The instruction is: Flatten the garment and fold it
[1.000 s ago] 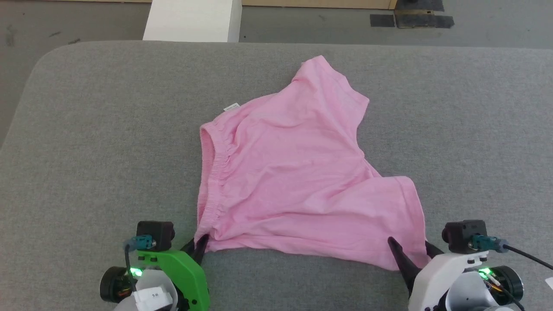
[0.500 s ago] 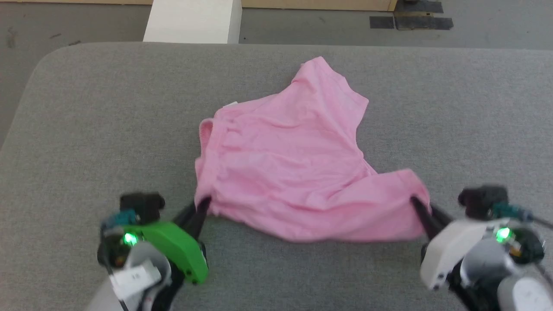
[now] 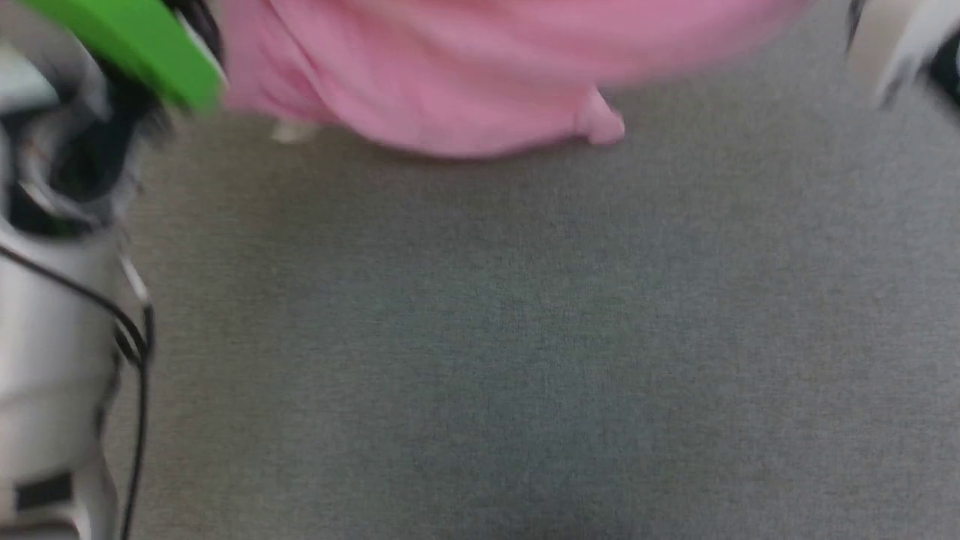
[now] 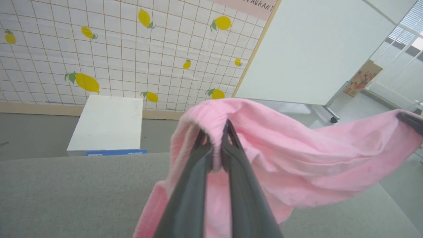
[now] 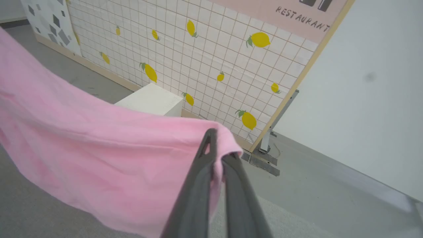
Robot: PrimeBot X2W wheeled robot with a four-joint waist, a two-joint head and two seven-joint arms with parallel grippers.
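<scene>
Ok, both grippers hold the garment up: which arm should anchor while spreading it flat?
Left, probably: the left gripper clamps the garment by its thick gathered hem, wrapped over its tips; the right gripper pinches a thin corner.

Lemon-print tiled wall (image 4: 115, 49), white box (image 4: 107, 124), grey floor (image 4: 33, 135).

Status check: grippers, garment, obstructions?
Left gripper shut on garment hem. Right gripper shut on another edge. Garment hangs between them above table. No obstruction seen.

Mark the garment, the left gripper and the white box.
garment (image 4: 297, 158): left wrist view, hanging middle fabric.
left gripper (image 4: 215, 132): left wrist view, between fingertips pinching hem.
white box (image 4: 107, 122): left wrist view, top face.
</scene>
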